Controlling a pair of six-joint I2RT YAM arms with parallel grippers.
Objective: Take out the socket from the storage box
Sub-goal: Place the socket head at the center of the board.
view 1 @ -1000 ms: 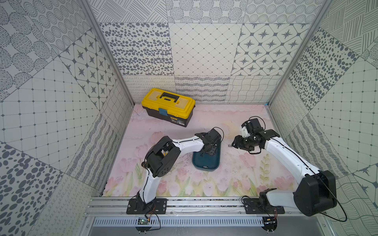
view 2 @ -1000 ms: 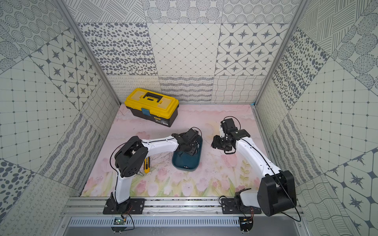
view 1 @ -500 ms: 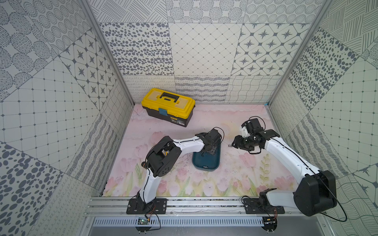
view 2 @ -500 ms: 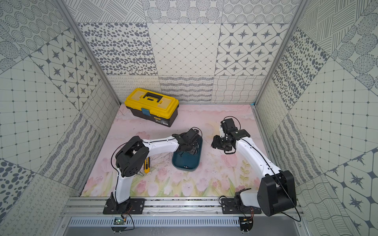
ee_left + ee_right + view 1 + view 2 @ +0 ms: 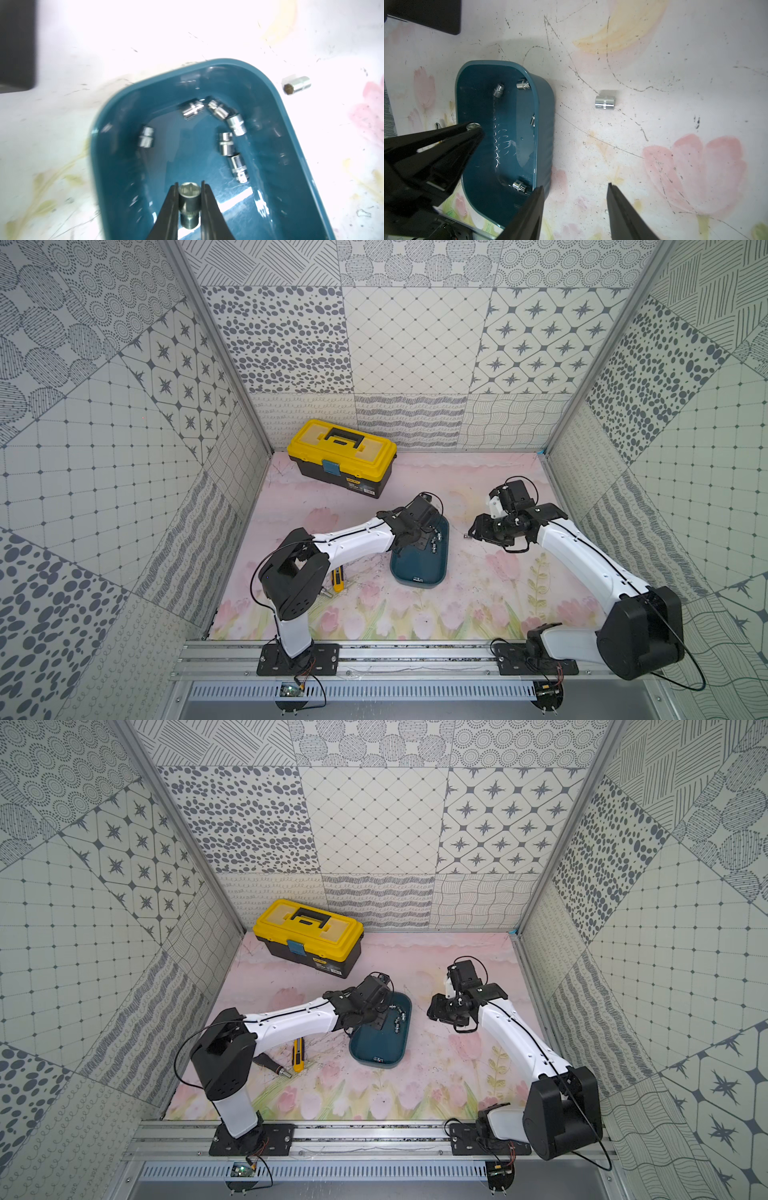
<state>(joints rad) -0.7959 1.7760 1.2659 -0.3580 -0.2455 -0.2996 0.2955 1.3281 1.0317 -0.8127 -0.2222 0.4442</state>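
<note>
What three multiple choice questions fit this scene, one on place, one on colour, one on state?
1. What colour is the lid of the black plastic toolbox? A red; B yellow; C green.
2. Where is the lone chrome steel socket? A on the floral mat beside the dark teal plastic storage box; B on that lid; C inside that box.
3. The left claw is: A open, empty; B gripping the box rim; C shut on another chrome socket.
Answers: B, the lid shows yellow; A, it lies outside the box wall; C, the socket sits clamped.
</note>
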